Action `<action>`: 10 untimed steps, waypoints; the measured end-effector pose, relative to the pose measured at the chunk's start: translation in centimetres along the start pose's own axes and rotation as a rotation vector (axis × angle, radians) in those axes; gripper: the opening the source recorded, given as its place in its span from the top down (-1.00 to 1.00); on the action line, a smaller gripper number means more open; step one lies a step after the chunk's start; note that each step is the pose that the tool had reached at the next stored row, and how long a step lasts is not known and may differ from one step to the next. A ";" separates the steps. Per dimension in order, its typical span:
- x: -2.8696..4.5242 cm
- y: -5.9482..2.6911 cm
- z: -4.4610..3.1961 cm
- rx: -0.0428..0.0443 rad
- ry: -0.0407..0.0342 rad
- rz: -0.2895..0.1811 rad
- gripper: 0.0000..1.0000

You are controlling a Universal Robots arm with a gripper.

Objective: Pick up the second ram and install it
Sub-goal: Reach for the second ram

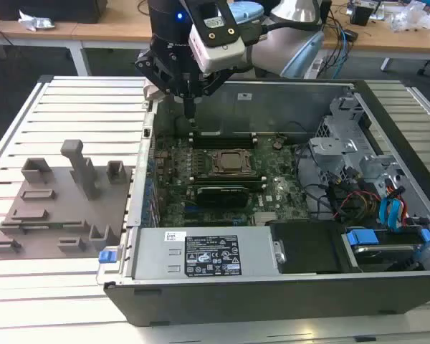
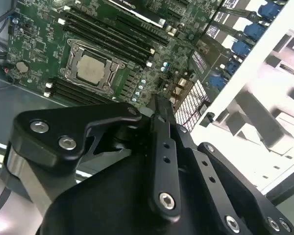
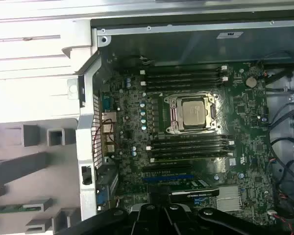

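Note:
My gripper (image 1: 191, 109) hangs over the far left corner of the open computer case (image 1: 140, 236), above the motherboard (image 3: 245, 122). Its black fingers (image 2: 160, 112) are shut, and I see nothing between them. On the board, the square CPU socket (image 3: 193, 112) sits between two banks of long black memory slots (image 3: 183, 78). The second ram (image 3: 12, 209) is a thin greenish strip lying in a slot of the grey fixture (image 1: 57, 208), outside the case on the exterior view's left and well apart from the gripper.
The case stands on a slatted white table (image 1: 79, 100). A power supply (image 1: 208, 254) runs along its near edge, with drive bays and cables (image 1: 373, 201) at the exterior view's right. An expansion card (image 1: 215, 193) lies just in front of the socket. Upright posts (image 1: 75, 161) rise from the fixture.

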State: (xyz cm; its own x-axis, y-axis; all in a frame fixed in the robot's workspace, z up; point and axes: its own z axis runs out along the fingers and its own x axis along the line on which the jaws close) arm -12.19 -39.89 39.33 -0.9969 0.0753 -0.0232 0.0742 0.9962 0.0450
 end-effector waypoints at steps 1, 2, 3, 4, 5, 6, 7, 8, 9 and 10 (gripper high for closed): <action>0.06 0.00 0.00 -0.0001 -0.0001 0.000 0.80; 0.07 0.00 0.00 0.0000 0.0000 0.000 0.80; 0.11 -0.01 0.00 -0.0001 -0.0001 0.000 0.80; 0.45 -0.04 -0.02 0.0002 0.0000 0.000 0.80; 1.37 -0.10 -0.04 0.0000 -0.0003 0.000 0.80; 2.13 -0.16 -0.06 -0.0001 -0.0006 0.000 0.80; 2.97 -0.22 -0.07 -0.0001 -0.0009 0.000 0.80; 3.57 -0.27 -0.09 -0.0001 -0.0010 0.000 0.80; 4.35 -0.32 -0.11 -0.0002 -0.0014 0.000 0.80; 5.19 -0.39 -0.14 -0.0001 -0.0017 0.000 0.80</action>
State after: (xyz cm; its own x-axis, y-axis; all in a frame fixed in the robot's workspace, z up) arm -17.40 -39.89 39.33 -0.9969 0.0752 -0.0249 0.0740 0.9962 0.0452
